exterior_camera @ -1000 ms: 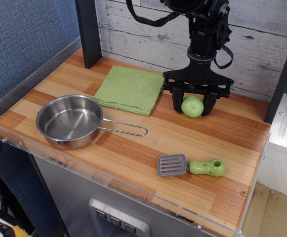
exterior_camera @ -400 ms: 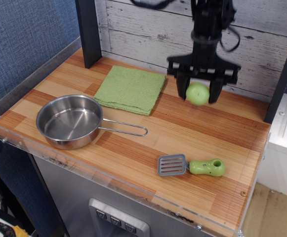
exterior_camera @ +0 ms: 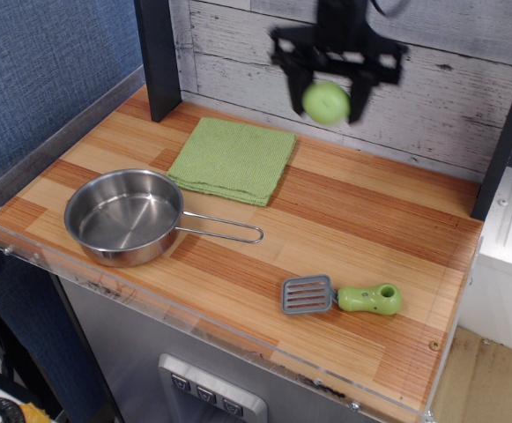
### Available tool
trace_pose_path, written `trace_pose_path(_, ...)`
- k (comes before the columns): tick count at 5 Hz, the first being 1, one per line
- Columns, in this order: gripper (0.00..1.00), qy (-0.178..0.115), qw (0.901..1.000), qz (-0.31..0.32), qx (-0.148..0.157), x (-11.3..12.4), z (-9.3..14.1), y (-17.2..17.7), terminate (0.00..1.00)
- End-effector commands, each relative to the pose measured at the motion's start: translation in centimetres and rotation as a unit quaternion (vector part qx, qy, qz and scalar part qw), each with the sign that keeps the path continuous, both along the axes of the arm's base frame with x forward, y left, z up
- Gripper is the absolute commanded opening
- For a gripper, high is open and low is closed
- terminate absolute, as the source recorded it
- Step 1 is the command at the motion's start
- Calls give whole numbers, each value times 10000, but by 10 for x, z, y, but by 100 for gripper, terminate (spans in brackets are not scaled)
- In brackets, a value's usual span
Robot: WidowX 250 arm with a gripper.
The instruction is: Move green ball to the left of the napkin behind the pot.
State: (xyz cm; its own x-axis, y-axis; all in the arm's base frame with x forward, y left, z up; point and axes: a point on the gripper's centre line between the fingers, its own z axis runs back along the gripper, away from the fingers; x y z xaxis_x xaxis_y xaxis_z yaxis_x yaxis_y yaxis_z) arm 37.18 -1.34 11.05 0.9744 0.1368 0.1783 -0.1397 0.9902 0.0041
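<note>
My gripper (exterior_camera: 327,95) is shut on the green ball (exterior_camera: 325,102) and holds it high above the table, in front of the back wall and just right of the napkin's right edge. The napkin (exterior_camera: 233,159), a square light-green cloth, lies flat at the back of the table. The steel pot (exterior_camera: 124,215) stands in front of it at the left, with its wire handle (exterior_camera: 222,231) pointing right.
A grey spatula with a green handle (exterior_camera: 342,297) lies at the front right. A dark post (exterior_camera: 158,57) stands at the back left, just left of the napkin. Another dark post (exterior_camera: 505,132) stands at the back right. A white plank wall (exterior_camera: 432,88) runs behind.
The gripper has lifted the green ball off the table and carried it up and to the left, from beside the napkin's right edge toward the back wall.
</note>
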Motion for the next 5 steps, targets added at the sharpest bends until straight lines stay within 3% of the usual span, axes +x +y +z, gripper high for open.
trace_pose_path(1,0,-313,9993,194,-80,-28,45,52,0)
trace_pose_path(5,0,-161,9937,1104,110,-71,30,151,0)
